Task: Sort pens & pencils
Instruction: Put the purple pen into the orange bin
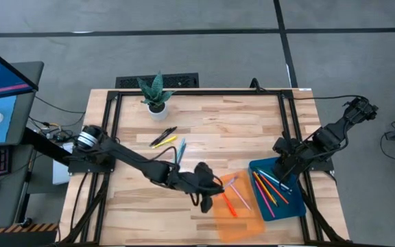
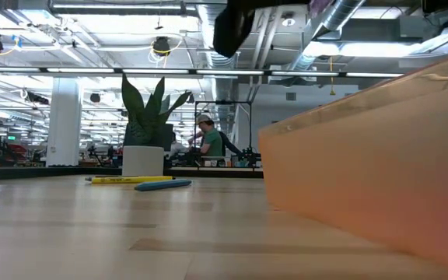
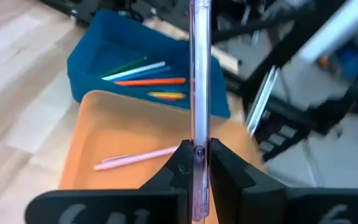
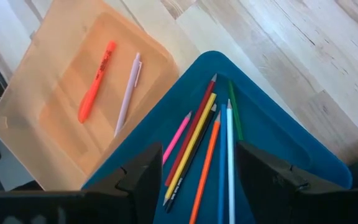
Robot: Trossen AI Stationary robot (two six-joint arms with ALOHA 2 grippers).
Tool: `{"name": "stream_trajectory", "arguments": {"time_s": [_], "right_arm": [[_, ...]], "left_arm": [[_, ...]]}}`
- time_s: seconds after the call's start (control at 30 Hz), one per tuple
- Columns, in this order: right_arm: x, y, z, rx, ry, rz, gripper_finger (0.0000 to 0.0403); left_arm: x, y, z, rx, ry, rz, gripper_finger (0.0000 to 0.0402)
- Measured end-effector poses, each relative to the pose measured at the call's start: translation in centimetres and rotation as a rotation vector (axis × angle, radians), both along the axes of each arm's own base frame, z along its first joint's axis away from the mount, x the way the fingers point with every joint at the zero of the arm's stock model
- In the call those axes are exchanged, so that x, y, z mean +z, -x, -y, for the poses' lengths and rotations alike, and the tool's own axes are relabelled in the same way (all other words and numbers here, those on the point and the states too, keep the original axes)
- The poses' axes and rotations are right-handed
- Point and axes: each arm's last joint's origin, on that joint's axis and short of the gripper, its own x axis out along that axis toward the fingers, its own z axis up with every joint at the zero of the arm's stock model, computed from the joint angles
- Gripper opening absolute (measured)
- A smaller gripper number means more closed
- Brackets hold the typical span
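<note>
A clear, purple-tinted pen (image 3: 199,81) is clamped upright between the closed fingers (image 3: 179,167) of the left gripper (image 1: 208,195), which is held above the far-left edge of the orange tray (image 1: 249,223). In that tray a pink pen (image 4: 128,93) and an orange marker (image 4: 96,81) are laid side by side, slightly apart. In the blue tray (image 4: 272,134), just to the right of the orange one, a bundle of pencils (image 4: 201,149) is laid roughly parallel: pink, red, yellow, orange, blue, white and green ones can be made out. Further back on the desk (image 1: 238,130), well apart from the trays, more pens (image 1: 169,140) are left loose: a black one, a yellow one and a blue one, lying close together. The right gripper (image 1: 284,171) is held over the blue tray with its fingers (image 4: 143,174) spread apart and nothing between them. A potted plant (image 1: 156,95) is stood at the far edge of the desk. In the low view a person (image 2: 208,140) is seen far off in the room behind.
</note>
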Motion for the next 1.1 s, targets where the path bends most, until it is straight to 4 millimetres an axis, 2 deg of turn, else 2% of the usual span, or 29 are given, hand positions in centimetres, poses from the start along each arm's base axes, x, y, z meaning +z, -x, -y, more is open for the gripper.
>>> {"name": "stream_trajectory", "arguments": {"time_s": [0.23,0.5,0.57,0.7,0.9,0.97,1.1], "right_arm": [[0.0,0.0,0.0,0.0,0.0,-0.001,0.0221],[0.0,0.0,0.0,0.0,-0.001,-0.001,0.0221],[0.0,0.0,0.0,0.0,-0.003,-0.003,0.0221],[0.0,0.0,0.0,-0.006,-0.006,-0.004,0.0221],[0.0,0.0,0.0,-0.008,-0.006,-0.005,0.0221],[0.0,0.0,0.0,-0.009,-0.005,-0.005,0.0221],[0.0,0.0,0.0,-0.01,-0.004,-0.006,0.0221]], "left_arm": [[-1.8,-0.9,-1.0,-0.15,-0.324,-0.027,0.0018],[-2.0,-1.7,-2.6,-0.384,-0.656,0.04,0.0035],[-1.8,-1.8,-2.8,-0.417,-0.69,0.041,0.0034],[-0.2,-2.7,-2.9,-0.504,-0.729,0.037,0.0026],[2.2,-5.1,-3.0,-0.539,-0.727,-0.121,0.0026],[2.1,-6.0,-3.1,-0.552,-0.725,-0.177,0.0027],[0.0,-7.5,-3.0,-0.628,-0.781,-0.287,0.0026]]}}
